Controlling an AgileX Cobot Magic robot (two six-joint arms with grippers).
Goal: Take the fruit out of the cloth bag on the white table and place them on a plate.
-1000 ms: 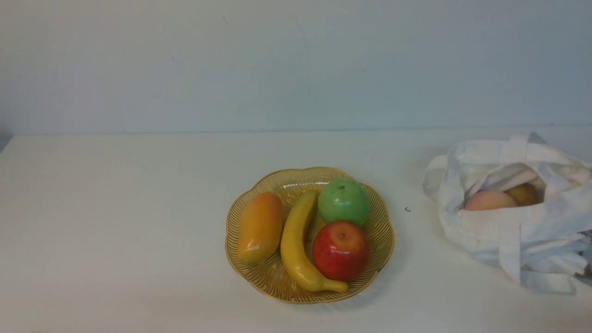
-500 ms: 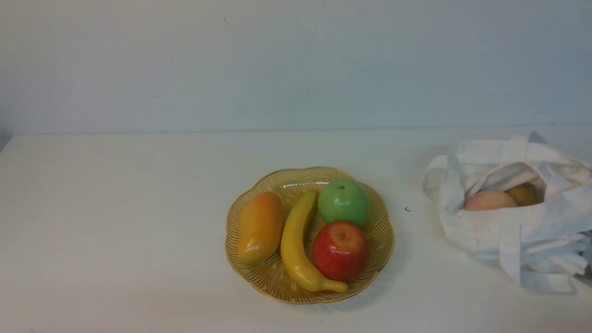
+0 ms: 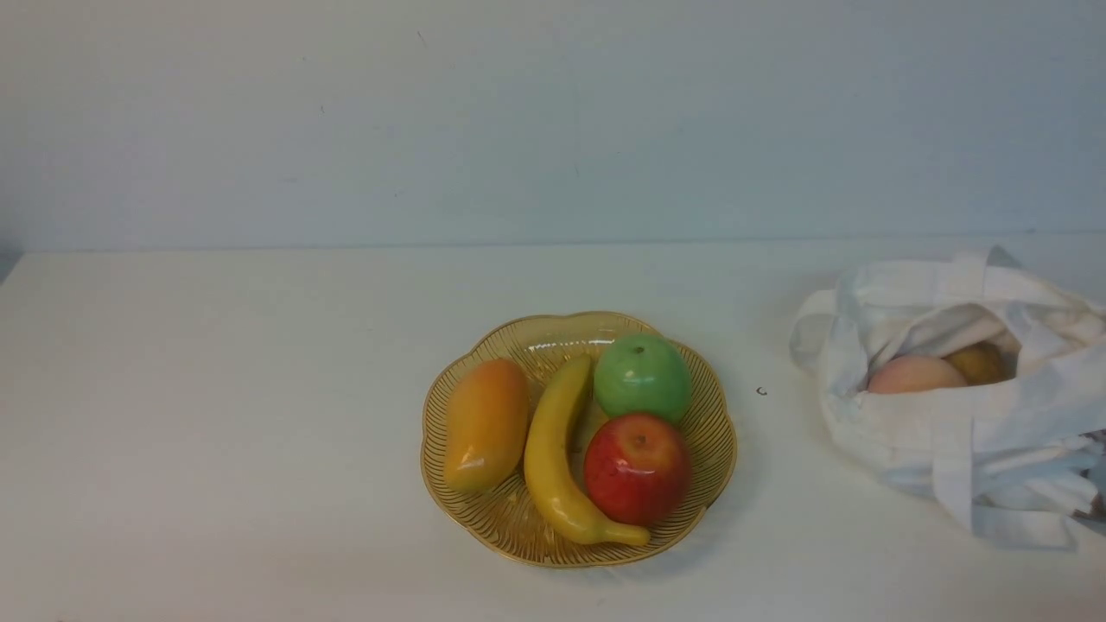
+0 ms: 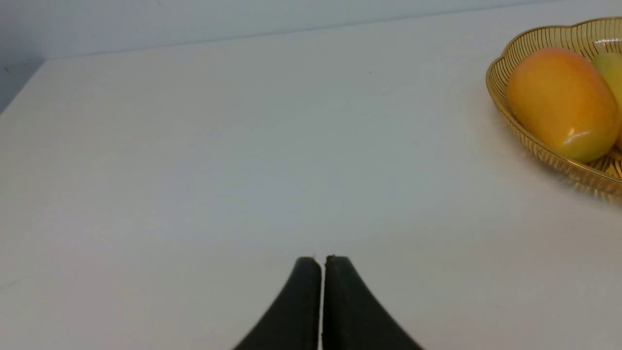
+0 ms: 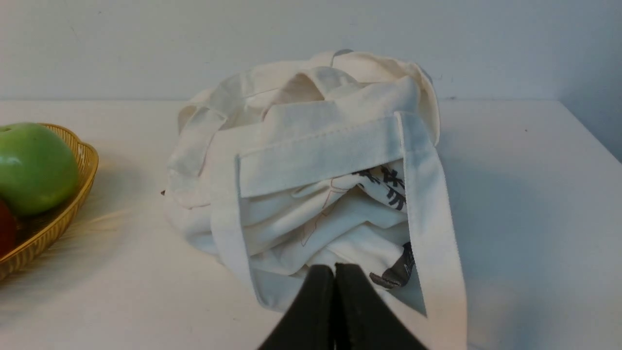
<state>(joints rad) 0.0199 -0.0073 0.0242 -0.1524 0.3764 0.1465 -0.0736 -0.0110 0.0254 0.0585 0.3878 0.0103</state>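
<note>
Nothing had shifted across the earlier front frames; four fruits plated, two left in the bag.

Mango (image 3: 486,423), banana (image 3: 557,458), green apple (image 3: 642,377) and red apple (image 3: 637,467) lay on the amber ribbed plate (image 3: 710,484) mid-worktop (image 3: 216,415). Peach (image 3: 914,375) and small yellow-brown fruit (image 3: 978,363) sat in the open mouth of the crumpled white cloth bag (image 3: 942,432), right of the plate. Left pincer (image 4: 321,265) and right pincer (image 5: 334,273) were both closed, empty. Judged next: right pincer must open and enter the bag for the peach.

open white table (image 3: 216,389) left of plate (image 3: 721,449), cloth bag (image 3: 907,432) far right
</note>
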